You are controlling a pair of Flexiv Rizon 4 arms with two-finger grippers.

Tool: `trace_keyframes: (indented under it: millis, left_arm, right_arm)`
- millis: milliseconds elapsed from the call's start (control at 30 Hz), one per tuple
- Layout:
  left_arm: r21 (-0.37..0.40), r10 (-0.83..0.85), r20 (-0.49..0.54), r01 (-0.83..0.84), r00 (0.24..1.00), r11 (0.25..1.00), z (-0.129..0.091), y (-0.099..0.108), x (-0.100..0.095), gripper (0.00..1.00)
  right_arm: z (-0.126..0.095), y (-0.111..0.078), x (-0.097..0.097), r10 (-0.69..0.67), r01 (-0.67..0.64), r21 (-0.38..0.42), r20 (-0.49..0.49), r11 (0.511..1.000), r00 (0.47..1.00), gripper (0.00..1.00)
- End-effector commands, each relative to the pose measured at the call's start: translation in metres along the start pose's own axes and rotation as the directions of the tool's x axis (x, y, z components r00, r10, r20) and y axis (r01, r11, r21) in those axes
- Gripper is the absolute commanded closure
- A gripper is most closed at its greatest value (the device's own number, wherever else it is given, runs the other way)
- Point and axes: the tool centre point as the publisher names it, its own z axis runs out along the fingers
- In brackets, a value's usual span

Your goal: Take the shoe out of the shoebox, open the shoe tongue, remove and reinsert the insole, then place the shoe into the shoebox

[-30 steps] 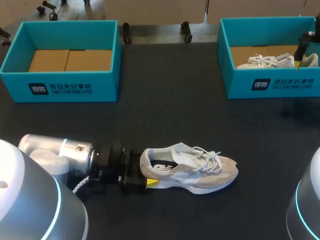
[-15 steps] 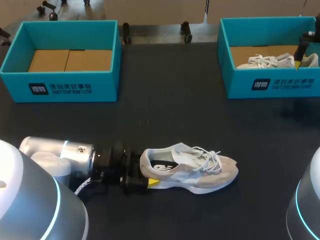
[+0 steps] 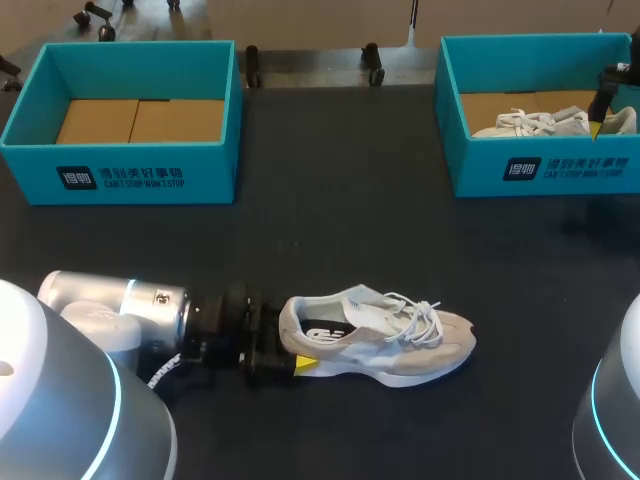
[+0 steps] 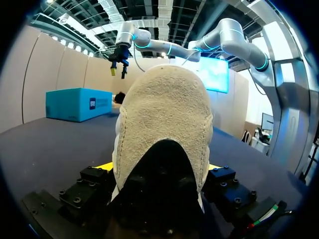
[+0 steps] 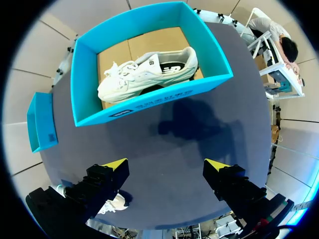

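the shoe [image 3: 380, 335] is out of its box and stands sole-down on the table [image 3: 340, 220], near the front edge, toe pointing to the robot's right and laces [image 3: 418, 322] tied on top. your left gripper [image 3: 292, 352] comes in low along the table and has the heel clenched between its fingers; in the left wrist view the suede heel fills the gap, with a yellow tip showing on either side. that grip looks meant to anchor the shoe, so it won't slide or tip when the upper gets pulled on.

your right gripper [image 5: 166, 167] hangs high over the table just in front of the right shoebox [image 5: 149, 102], fingers spread wide with nothing between them. it is well apart from the held shoe, so you'd have to bring it across before any work on the opening or insole can begin. a second shoe [image 5: 144, 74] lies in that box. the left shoebox [image 3: 140, 170] shows only its cardboard floor, which makes it the likely place for the shoe to go back. the task reads as early: shoe out, upper not yet opened.
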Motion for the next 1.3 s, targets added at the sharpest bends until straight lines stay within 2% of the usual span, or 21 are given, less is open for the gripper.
trace_keyframes:
  millis: [33, 100, 233, 533, 667, 1133, 1167, 1200, 1300]
  left_arm:
    - [-0.002, 0.0, 0.0, 0.0, 1.0, 1.0, -0.001, 0.0, 0.0, 1.0]
    - [-0.002, 0.0, 0.0, 0.0, 1.0, 1.0, -0.001, 0.0, 0.0, 1.0]
    - [-0.002, 0.0, 0.0, 0.0, 1.0, 1.0, -0.001, 0.0, 0.0, 1.0]
    - [-0.002, 0.0, 0.0, 0.0, 1.0, 1.0, -0.001, 0.0, 0.0, 1.0]
    - [-0.002, 0.0, 0.0, 0.0, 1.0, 1.0, -0.001, 0.0, 0.0, 1.0]
    - [-0.002, 0.0, 0.0, 0.0, 1.0, 1.0, -0.001, 0.0, 0.0, 1.0]
    - [-0.002, 0.0, 0.0, 0.0, 1.0, 1.0, -0.001, 0.0, 0.0, 1.0]
    - [-0.002, 0.0, 0.0, 0.0, 1.0, 1.0, -0.001, 0.0, 0.0, 1.0]
    - [-0.002, 0.0, 0.0, 0.0, 1.0, 1.0, -0.001, 0.0, 0.0, 1.0]
  right_arm:
    - [0.0, -0.001, 0.0, 0.002, -0.002, -0.003, -0.001, 1.0, 1.0, 0.0]
    - [0.0, -0.001, 0.0, 0.002, -0.002, -0.003, -0.001, 1.0, 1.0, 0.0]
    - [-0.005, -0.018, 0.02, 0.003, -0.003, -0.036, -0.001, 0.999, 1.0, 0.0]
    - [0.005, -0.082, 0.065, 0.034, -0.033, -0.029, 0.013, 0.999, 0.999, 0.0]
    - [0.003, -0.12, 0.09, 0.031, -0.031, 0.014, -0.05, 0.999, 0.998, 0.0]
    - [0.003, -0.12, 0.09, 0.031, -0.031, 0.014, -0.05, 0.999, 0.998, 0.0]
    - [-0.002, -0.123, 0.099, -0.015, 0.014, -0.024, -0.072, 1.0, 0.997, 0.0]
    - [-0.002, -0.128, 0.108, -0.014, 0.011, -0.045, -0.055, 0.999, 0.998, 0.0]
    - [0.002, -0.146, 0.135, -0.038, 0.037, -0.061, -0.014, 0.997, 0.999, 0.0]
